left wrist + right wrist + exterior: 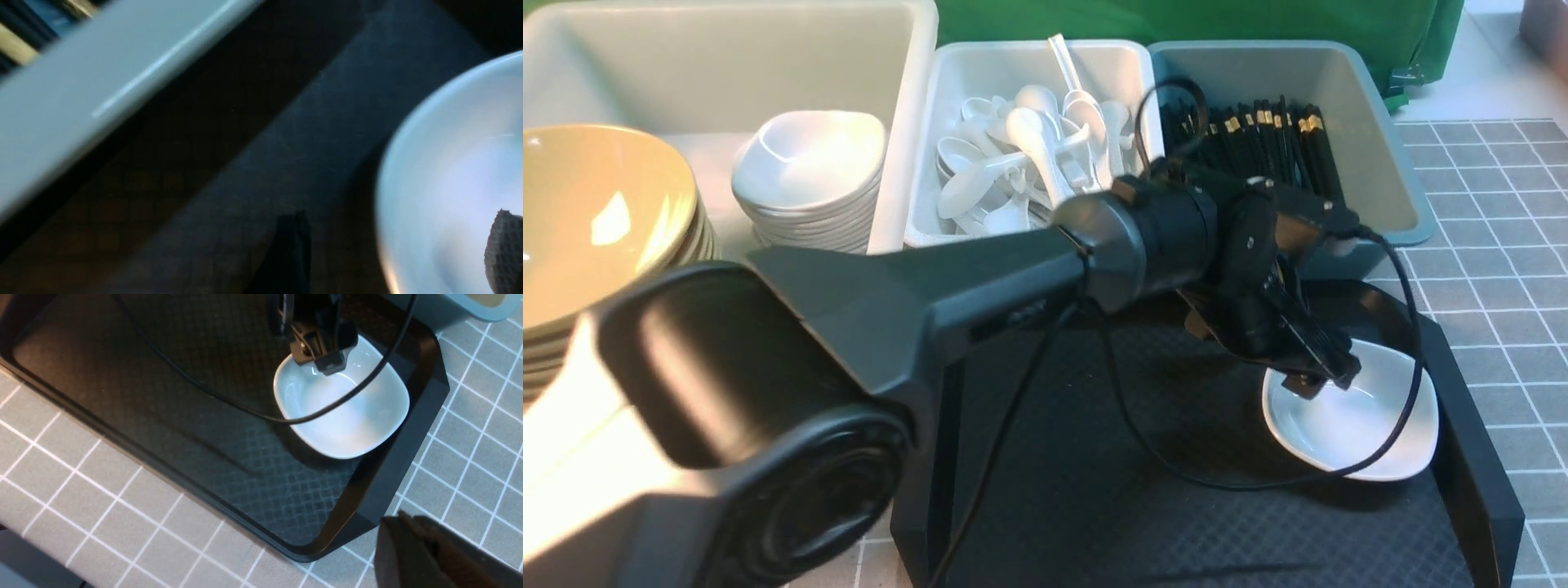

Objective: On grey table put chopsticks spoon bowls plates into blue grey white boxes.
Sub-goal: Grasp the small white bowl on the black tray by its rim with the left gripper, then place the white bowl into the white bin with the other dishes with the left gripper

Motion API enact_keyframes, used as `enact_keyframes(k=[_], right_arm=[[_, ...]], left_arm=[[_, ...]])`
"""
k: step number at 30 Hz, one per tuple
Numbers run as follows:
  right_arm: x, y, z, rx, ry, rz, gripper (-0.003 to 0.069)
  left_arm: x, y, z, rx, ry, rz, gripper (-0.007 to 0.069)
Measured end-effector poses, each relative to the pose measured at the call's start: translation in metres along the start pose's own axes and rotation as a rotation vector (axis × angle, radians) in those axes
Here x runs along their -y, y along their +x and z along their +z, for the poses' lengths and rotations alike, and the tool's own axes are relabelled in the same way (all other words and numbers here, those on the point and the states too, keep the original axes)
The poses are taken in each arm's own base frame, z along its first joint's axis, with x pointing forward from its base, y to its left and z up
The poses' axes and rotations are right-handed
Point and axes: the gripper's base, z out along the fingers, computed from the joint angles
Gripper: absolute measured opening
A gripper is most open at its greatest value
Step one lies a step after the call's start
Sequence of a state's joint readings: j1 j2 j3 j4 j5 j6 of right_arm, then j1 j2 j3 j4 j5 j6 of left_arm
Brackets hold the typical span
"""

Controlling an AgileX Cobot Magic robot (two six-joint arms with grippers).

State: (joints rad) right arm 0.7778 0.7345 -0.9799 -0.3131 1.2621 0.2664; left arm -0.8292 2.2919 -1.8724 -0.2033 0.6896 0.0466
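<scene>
The small white dish [1356,425] is glossy and smooth, like glazed ceramic. It sits on a matt black tray [1054,523] with a diamond texture. The olive-yellow bowls [596,212] at far left and the white spoons [1021,163] are equally glossy. The teal bin [1388,163] looks like smooth plastic. The grey tabletop [1503,269] is matt.

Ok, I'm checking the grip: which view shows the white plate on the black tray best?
The right wrist view: nearly the whole plate is seen from above, the left gripper at its rim. The front view has the gripper and cable partly covering it; the left wrist view gives only a blurred part.
</scene>
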Motion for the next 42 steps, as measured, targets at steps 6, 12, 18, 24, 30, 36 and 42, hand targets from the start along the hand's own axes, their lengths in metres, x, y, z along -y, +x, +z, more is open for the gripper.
enact_keyframes(k=[6, 12, 18, 24, 30, 36, 42], right_arm=[[0.0, 0.0, 0.0, 0.0, 0.0, -0.009, 0.0034], [0.0, -0.001, 0.0, 0.004, -0.001, -0.024, 0.0034], [-0.007, -0.018, 0.008, 0.058, -0.022, -0.064, 0.0034], [-0.036, -0.07, 0.031, 0.068, -0.163, -0.184, 0.0034], [-0.071, -0.122, 0.059, 0.101, -0.278, -0.294, 0.0034], [-0.102, -0.151, 0.083, 0.082, -0.315, -0.371, 0.0034], [-0.11, -0.156, 0.095, 0.041, -0.319, -0.399, 0.0034]], left_arm=[[0.009, 0.001, 0.007, -0.003, 0.015, 0.011, 0.0209], [0.01, -0.011, -0.025, 0.031, 0.016, 0.047, 0.0016], [-0.019, -0.035, -0.118, 0.127, -0.071, 0.075, 0.0001], [-0.091, -0.031, -0.296, 0.379, -0.252, -0.06, 0.0001], [-0.181, 0.021, -0.375, 0.353, -0.469, -0.306, 0.0001], [-0.246, 0.054, -0.37, 0.311, -0.56, -0.442, 0.0001], [-0.294, 0.061, -0.327, 0.298, -0.552, -0.497, 0.0001]])
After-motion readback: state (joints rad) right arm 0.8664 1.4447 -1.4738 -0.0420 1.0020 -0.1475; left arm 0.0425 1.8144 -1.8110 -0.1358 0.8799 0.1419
